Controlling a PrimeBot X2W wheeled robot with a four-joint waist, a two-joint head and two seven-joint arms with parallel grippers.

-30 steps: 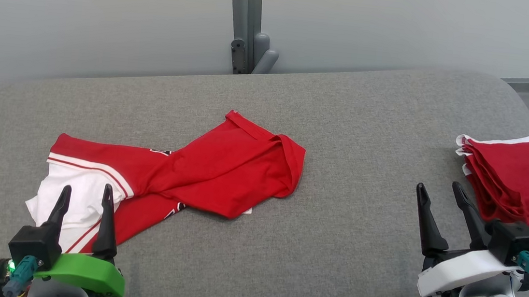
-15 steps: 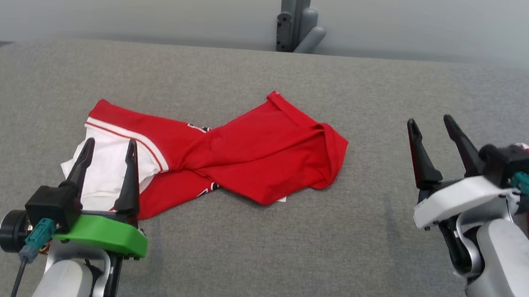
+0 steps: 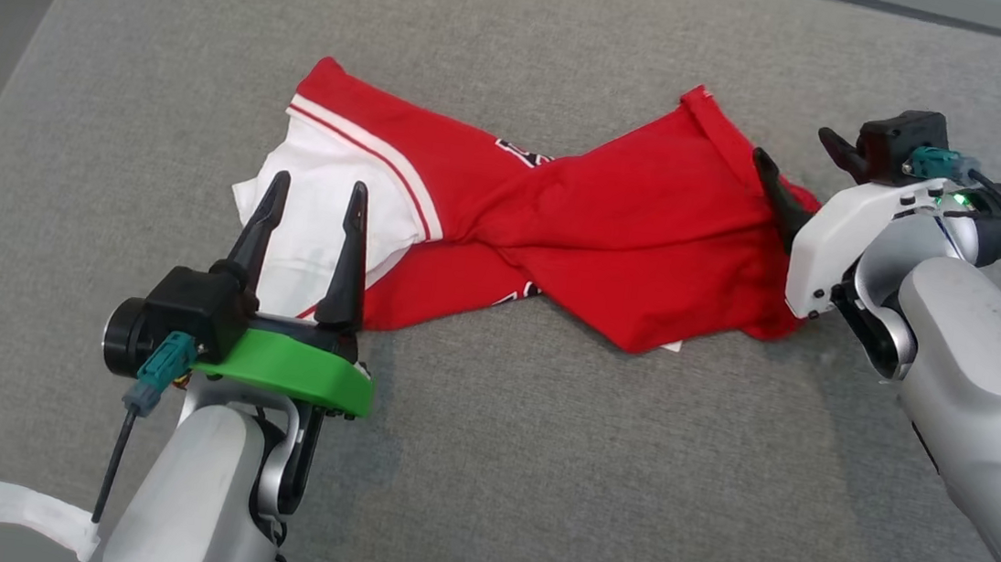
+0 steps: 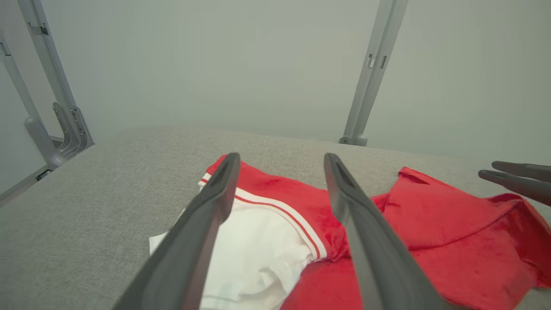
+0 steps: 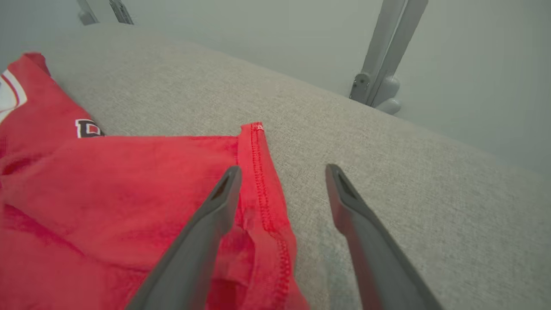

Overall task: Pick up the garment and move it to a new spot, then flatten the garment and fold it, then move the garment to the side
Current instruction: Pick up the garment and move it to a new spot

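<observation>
on grey tabletop point(image 3: 534, 505): one crumpled red-and-white garment point(image 3: 633, 239). left gripper point(image 3: 321, 181), fingers wide, above its white part; right gripper point(image 3: 792, 144), fingers wide, apparently straddling the red hem.

garment point(image 3: 579, 224) | red, white panel, striped trim | crumpled, twisted | on grey surface

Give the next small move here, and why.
Likely: lower the right gripper and shut it on the hem. Its jaws are open and straddle that edge, one finger over the garment, the other over bare table. The left gripper, also open, is over the white part; nothing is gripped yet.
</observation>
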